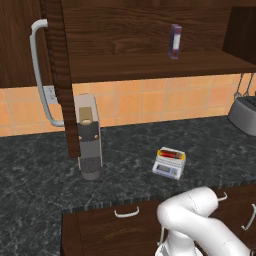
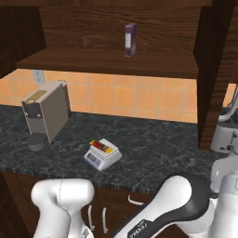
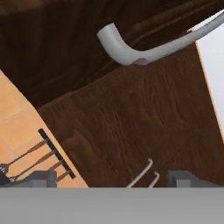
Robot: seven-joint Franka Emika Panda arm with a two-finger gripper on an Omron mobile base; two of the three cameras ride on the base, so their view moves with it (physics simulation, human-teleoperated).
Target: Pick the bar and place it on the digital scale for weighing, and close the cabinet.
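Observation:
The red bar (image 1: pixel 170 154) (image 2: pixel 101 147) lies flat on the weighing plate of the light-grey digital scale (image 1: pixel 167 169) (image 2: pixel 98 159), mid-counter. Above it the dark-brown cabinet (image 1: pixel 150 65) (image 2: pixel 111 60) stands with both doors swung out. The left door (image 1: pixel 61 75) is seen edge-on with its long grey handle (image 1: pixel 38 70). The right door (image 2: pixel 216 69) is also edge-on. In the hand view my gripper (image 3: pixel 114 179) is open and holds nothing. It faces a cabinet's wood front farther off, under an open door's near grey bar handle (image 3: pixel 131 53).
A purple box (image 1: pixel 174 41) (image 2: pixel 130 40) stands upright on the cabinet shelf. A grey coffee machine (image 1: pixel 89 135) (image 2: pixel 46 114) sits at the counter's left. A toaster (image 1: pixel 245 115) (image 2: pixel 225 135) sits at the right under hanging utensils (image 1: pixel 242 85) (image 3: pixel 26 159). Drawers (image 1: pixel 126 213) run below the counter edge.

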